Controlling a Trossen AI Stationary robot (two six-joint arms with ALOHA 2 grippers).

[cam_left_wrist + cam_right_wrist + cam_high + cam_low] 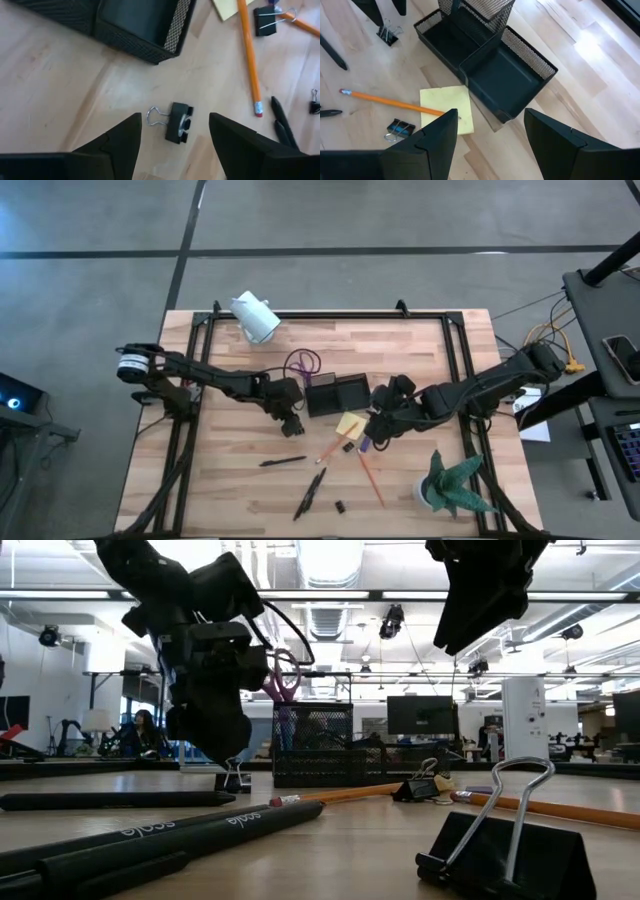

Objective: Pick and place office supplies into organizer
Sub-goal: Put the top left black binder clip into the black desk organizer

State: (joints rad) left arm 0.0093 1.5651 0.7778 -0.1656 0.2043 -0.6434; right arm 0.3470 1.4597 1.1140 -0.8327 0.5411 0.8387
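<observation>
While both arms reach toward the middle of the light wooden table [230, 480], the black wire-mesh organizer [336, 394] sits near its centre, a low rectangular box with two open compartments and a taller mesh cup at the back; purple-handled scissors [301, 362] lie just beside it on the far side; the left gripper [172, 134] hangs low over a small black binder clip with silver wire handles [176, 121], its jaws spread wide on either side of the clip and gripping nothing; the clip lies near the organizer's corner but apart from it; the right gripper [490, 131] hovers above the organizer's near edge, jaws also wide apart and empty; a yellow sticky-note pad [447, 108] lies just beside the organizer, with an orange pencil [390, 101] resting across its edge and another black binder clip [400, 128] close by; black pens [311, 491] lie farther toward the table's near edge; a green plant [452, 483] and a white cylinder [256, 317] stand well apart at opposite corners.
</observation>
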